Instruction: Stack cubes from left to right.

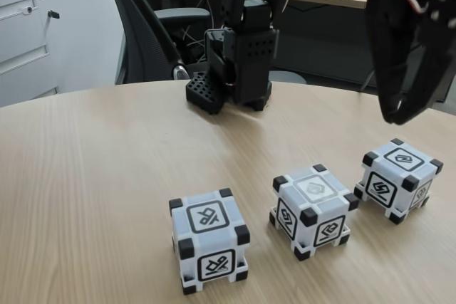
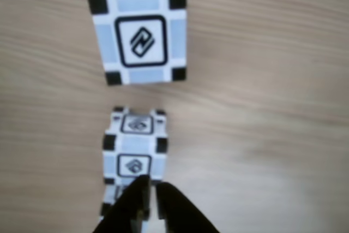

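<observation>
- Fixed view: nearest the camera, at lower centre, one cube (image 1: 209,240) is seen; a second cube (image 1: 313,210) sits right of it and a third cube (image 1: 396,179) at far right, all apart on the table (image 1: 85,169), seemingly laid out for stacking.
- The gripper (image 1: 399,108) hangs at upper right, above the third; its jaws are shut.
- Other view: the gripper (image 2: 150,192) enters at bottom centre, fingers closed, nothing held, over a cube (image 2: 134,144); another cube (image 2: 140,36) lies at the top.

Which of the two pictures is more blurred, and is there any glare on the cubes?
The other view is the softer one: the large cube, the smaller-looking cube below it and the dark pincer all have fuzzy edges. The fixed view is sharper on the left cube; the middle cube has a pale glare on its top face, washing out its symbol. Shadows under the cubes are soft.
</observation>
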